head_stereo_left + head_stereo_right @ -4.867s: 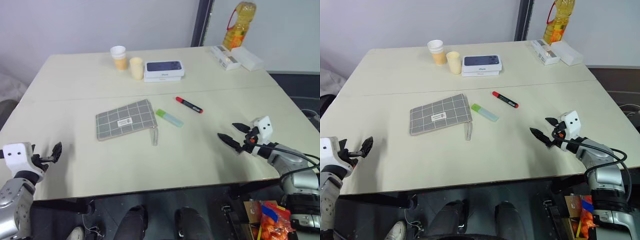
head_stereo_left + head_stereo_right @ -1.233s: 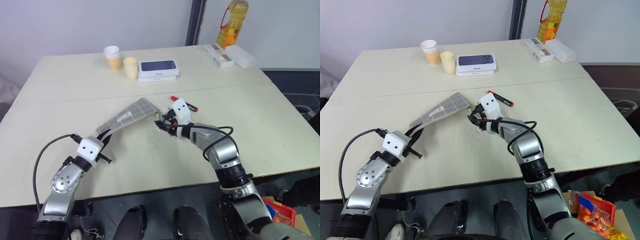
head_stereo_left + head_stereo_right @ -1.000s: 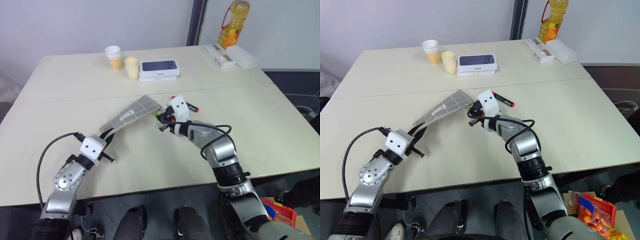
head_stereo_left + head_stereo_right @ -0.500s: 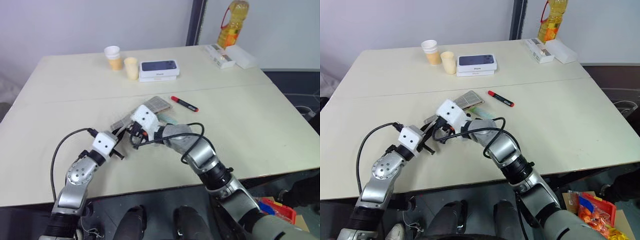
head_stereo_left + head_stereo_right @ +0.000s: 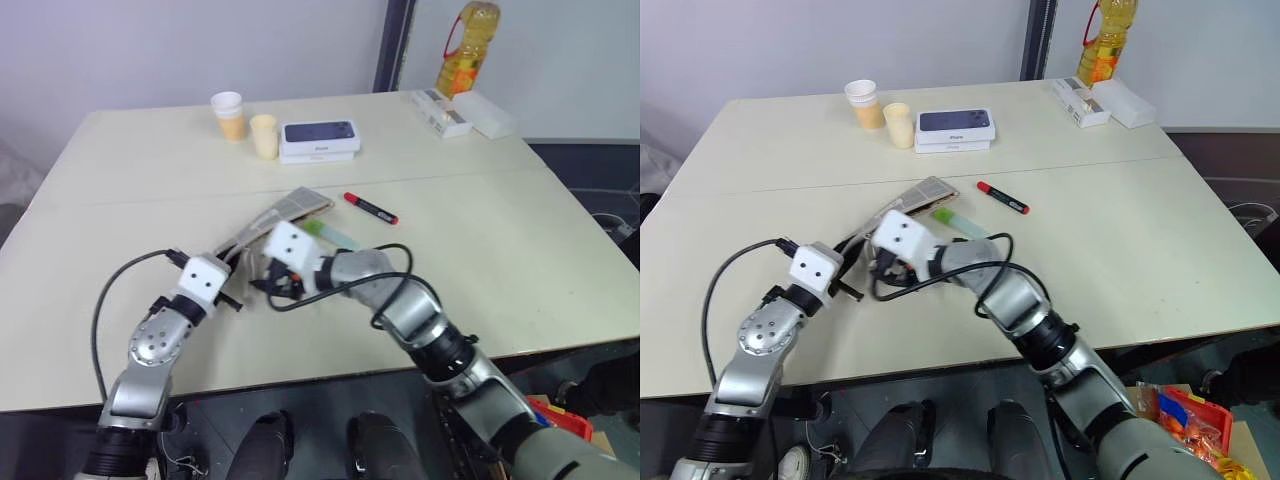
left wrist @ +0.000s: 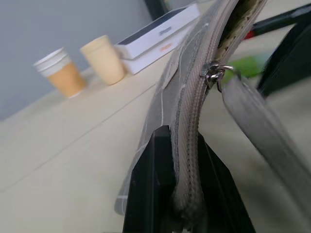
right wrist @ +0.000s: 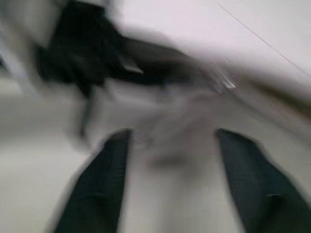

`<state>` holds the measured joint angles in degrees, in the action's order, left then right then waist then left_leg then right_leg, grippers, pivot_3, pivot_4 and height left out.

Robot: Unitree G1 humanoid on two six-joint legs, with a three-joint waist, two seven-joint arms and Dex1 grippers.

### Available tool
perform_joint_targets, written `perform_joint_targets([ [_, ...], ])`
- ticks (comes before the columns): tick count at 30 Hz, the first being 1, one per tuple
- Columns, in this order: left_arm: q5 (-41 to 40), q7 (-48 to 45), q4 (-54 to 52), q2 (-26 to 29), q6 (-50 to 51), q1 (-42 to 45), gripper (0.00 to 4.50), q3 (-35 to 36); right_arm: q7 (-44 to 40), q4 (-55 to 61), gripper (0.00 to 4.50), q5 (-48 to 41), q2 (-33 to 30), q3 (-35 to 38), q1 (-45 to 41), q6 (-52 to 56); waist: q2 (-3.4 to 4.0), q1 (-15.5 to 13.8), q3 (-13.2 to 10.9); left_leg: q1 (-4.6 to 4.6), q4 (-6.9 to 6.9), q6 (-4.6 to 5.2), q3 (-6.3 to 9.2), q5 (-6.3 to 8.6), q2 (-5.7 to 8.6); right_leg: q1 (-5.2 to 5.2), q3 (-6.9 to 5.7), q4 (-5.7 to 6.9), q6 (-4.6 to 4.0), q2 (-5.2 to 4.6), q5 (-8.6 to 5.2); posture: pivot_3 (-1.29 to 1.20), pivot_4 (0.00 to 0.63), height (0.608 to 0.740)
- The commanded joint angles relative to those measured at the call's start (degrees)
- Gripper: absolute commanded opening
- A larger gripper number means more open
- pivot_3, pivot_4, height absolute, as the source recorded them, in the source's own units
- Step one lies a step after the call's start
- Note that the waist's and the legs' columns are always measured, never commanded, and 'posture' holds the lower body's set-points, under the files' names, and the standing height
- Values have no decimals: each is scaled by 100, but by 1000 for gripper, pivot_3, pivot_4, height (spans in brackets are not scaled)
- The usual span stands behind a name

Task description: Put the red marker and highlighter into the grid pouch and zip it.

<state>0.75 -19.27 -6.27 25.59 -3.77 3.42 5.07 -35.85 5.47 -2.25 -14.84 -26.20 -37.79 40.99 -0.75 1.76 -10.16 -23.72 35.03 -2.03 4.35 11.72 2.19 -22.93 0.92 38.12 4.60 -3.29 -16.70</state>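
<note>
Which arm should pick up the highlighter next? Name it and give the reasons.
Right. The left gripper is shut on the grid pouch, holding it up. The right gripper is open and free, and the highlighter lies just beyond it.

Matt woven cloth grid pouch [image 6: 187, 102], metal zipper pull [image 6: 215, 74]

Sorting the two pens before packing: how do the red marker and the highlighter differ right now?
The red marker is slim, red and black; the highlighter is wider, pale green and translucent. The marker lies clear of the grid pouch; the highlighter lies right beside it, near the right gripper. Both rest on the table, unpacked.
</note>
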Motion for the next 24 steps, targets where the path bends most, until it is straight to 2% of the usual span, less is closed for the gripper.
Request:
perform_joint_targets([
  [1,71,99,74,144,-99,84,0,243,181,-30,3883,44,-237,583,37,-177,0,-28,0,0,0,0,-1,0,1,0,0,-1,0,-1,0,0,150,740],
  [4,142,84,229,229,-210,82,0,222,290,-432,3883,29,-416,997,4,-226,0,-51,0,0,-1,0,-3,0,0,-1,2,0,0,0,0,0,150,740],
  [8,183,116,493,184,-287,171,0,180,514,-1367,3883,-16,-357,1483,-142,-271,-1,-80,-1,0,-1,0,-4,0,-1,0,2,-1,0,1,0,0,150,740],
  [14,230,176,754,120,-401,272,0,142,495,-1810,3883,-215,-92,1722,-144,-176,0,-69,-1,0,-2,1,-6,0,-1,1,3,-1,0,0,0,0,150,740],
  [15,233,181,778,113,-413,282,0,141,509,-1828,3364,-226,-69,1742,-138,-175,0,-64,-1,0,-2,0,-6,0,-3,1,3,-1,0,3,0,0,150,740],
  [16,229,192,816,96,-435,293,0,139,497,-1762,3121,-281,-41,1771,-110,-155,0,-65,-1,0,-2,0,-6,0,-3,1,3,-1,0,3,0,0,150,740],
  [19,216,223,900,42,-491,297,0,136,515,-1523,1627,-362,-8,1855,-54,-131,0,-79,-1,0,-1,0,-6,0,-3,2,3,-1,1,2,0,0,150,740],
  [21,216,231,962,-6,-535,312,0,115,448,-1214,834,-377,-97,1847,17,-216,0,-88,-1,0,0,0,-6,0,-2,2,3,-1,1,1,0,0,150,740],
  [24,163,204,1046,-92,-573,402,0,69,175,-498,868,-438,-362,1766,226,-321,0,-112,-1,0,0,0,-6,0,-1,3,2,-2,1,0,0,0,150,740],
])
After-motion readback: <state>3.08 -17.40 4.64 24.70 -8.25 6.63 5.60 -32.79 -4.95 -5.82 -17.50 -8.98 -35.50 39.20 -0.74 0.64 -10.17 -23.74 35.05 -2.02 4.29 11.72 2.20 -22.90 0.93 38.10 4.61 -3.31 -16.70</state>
